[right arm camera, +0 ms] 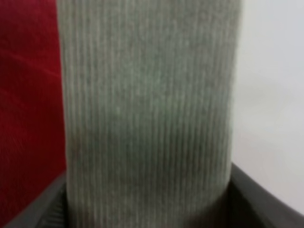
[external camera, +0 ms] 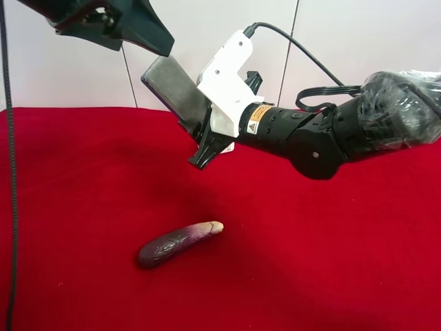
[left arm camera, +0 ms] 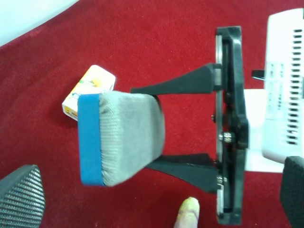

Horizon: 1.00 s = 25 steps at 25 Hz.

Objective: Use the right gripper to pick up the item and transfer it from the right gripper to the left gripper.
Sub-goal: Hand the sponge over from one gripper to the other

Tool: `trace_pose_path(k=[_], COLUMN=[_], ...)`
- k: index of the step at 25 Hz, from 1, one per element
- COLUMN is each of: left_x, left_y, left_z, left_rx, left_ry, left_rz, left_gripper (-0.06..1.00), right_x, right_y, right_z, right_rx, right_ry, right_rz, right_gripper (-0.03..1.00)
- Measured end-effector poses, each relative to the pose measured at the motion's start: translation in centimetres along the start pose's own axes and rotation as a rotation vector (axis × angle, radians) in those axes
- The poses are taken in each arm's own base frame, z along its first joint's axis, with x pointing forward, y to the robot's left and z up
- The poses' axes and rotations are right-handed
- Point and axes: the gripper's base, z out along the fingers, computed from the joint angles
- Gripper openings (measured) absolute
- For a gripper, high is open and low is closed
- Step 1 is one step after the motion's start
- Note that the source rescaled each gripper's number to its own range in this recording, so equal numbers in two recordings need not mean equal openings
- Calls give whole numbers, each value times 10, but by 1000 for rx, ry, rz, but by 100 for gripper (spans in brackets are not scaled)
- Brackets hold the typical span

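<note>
The item (external camera: 172,86), a grey felt pad on a thin blue base, is held up in the air, tilted, above the red cloth. My right gripper (external camera: 196,124), black fingers on a white housing, is shut on its lower end. In the right wrist view the pad's felt (right arm camera: 147,114) fills the middle of the picture. In the left wrist view the pad (left arm camera: 128,137) shows end-on, with the right gripper's black fingers (left arm camera: 180,83) on both sides. My left gripper (external camera: 124,34), all black, hangs just above the pad's top end. Its fingertips (left arm camera: 19,197) stand wide apart, open and empty.
A purple eggplant (external camera: 179,243) lies on the red cloth (external camera: 331,262) below the grippers; its pale tip (left arm camera: 188,211) shows in the left wrist view. A small white printed carton (left arm camera: 90,88) lies on the cloth beyond the pad. A thin black cable (external camera: 10,172) hangs at the exterior high view's left edge.
</note>
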Motion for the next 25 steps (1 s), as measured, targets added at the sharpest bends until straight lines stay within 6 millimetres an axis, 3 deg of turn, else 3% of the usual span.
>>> trace_pose_path(k=[9,25], left_x=[5,7], left_y=[17,29], left_z=[42,76], left_rx=[-5,10], left_ry=[65,97], left_rz=[18,-11], left_gripper=[100,100], right_x=[0,0], right_y=[0,0], right_z=[0,0], right_rx=[0,0], right_ry=[0,0], right_rz=[0,0], right_gripper=[0,0])
